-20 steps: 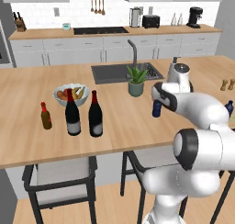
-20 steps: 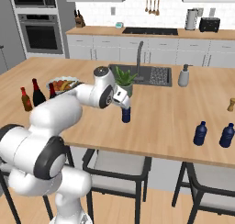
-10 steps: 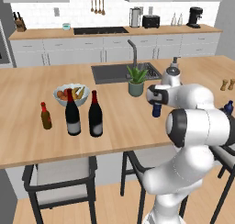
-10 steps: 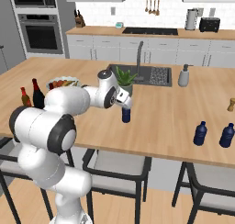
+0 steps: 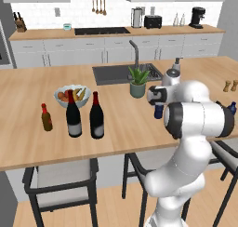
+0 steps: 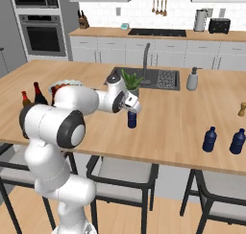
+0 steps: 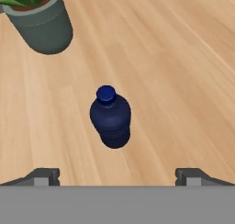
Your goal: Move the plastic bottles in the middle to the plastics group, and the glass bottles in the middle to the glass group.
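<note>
The small squat dark blue plastic bottle (image 7: 110,117) stands upright on the wooden island counter (image 7: 183,58), under our gripper (image 7: 117,177), whose fingers are spread wide and hold nothing.

We judge the main risk to be a tip-over; the bottle is light and narrow-necked, so a finger (image 7: 43,177) coming down off-centre could clip the cap and knock it toward the grey-potted green plant (image 7: 43,23) nearby; a loose pinch on its rounded body could also let it slip on the way to the two like blue bottles (image 6: 209,139) at the counter's far end; in the left base view our own arm covers only the top of the bottle (image 5: 159,112); in the right base view the fingertips are too small to make out; whether the fingers already reach the bottle's height we cannot tell.
</note>
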